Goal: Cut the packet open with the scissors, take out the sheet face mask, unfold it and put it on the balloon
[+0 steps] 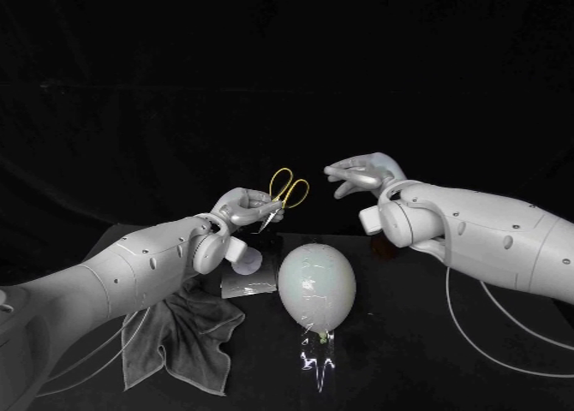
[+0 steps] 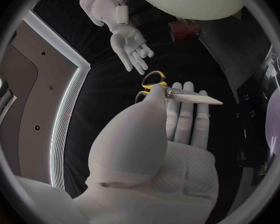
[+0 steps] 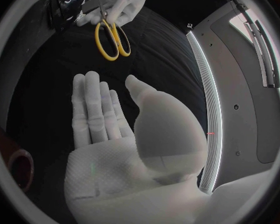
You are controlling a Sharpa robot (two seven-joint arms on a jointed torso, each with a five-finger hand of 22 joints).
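Observation:
My left hand (image 1: 248,207) holds the scissors (image 1: 287,190) near their pivot, the yellow handles pointing up toward my right hand (image 1: 361,175). The right hand is open, fingers apart, a short way from the handles and not touching them. The left wrist view has the scissors (image 2: 177,94) pinched under the thumb, blades lying across the fingers (image 2: 187,117), with the right hand (image 2: 130,47) beyond. From the right wrist, the open right hand (image 3: 102,119) faces the yellow handles (image 3: 112,40) held by the left hand (image 3: 124,5). The pale balloon (image 1: 315,285) lies on the table below; a silvery packet (image 1: 248,288) lies beside it.
A grey cloth (image 1: 188,338) lies crumpled at the table's front left under my left arm. A dark reddish round object (image 1: 384,248) stands behind the balloon below my right wrist. Shiny clear film (image 1: 318,353) trails from the balloon's near end. Cables hang from the right arm.

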